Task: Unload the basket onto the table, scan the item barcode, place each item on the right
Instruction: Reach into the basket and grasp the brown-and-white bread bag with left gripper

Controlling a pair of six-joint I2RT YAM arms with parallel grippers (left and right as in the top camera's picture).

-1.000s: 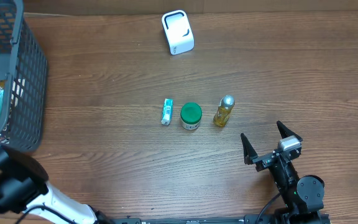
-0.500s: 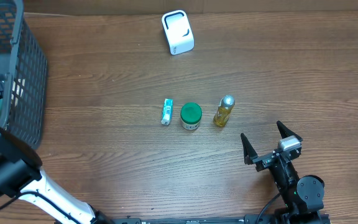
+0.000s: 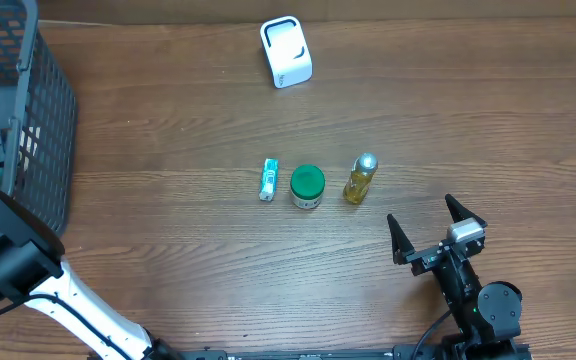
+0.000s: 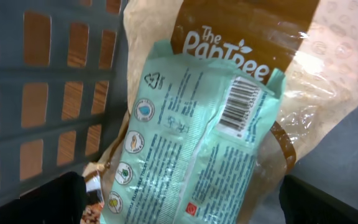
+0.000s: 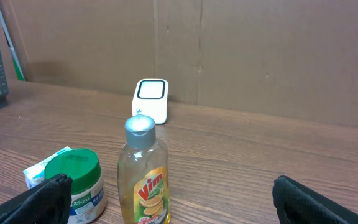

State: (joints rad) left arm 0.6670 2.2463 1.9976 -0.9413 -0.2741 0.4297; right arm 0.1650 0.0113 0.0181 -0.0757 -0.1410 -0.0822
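The left claw [image 4: 182, 204] hangs wide open and empty over the mint packet [image 4: 197, 143] in the basket [image 4: 48, 74], so it is probably at the picking-up step and must next go down and pinch it for the scanner [image 3: 286, 52].

The mint-green packet [image 4: 191, 149] lies tilted mid-frame inside the grey basket [image 4: 42, 79], its barcode [image 4: 244, 106] showing at upper right; the white scanner [image 3: 286, 52] stands at upper centre
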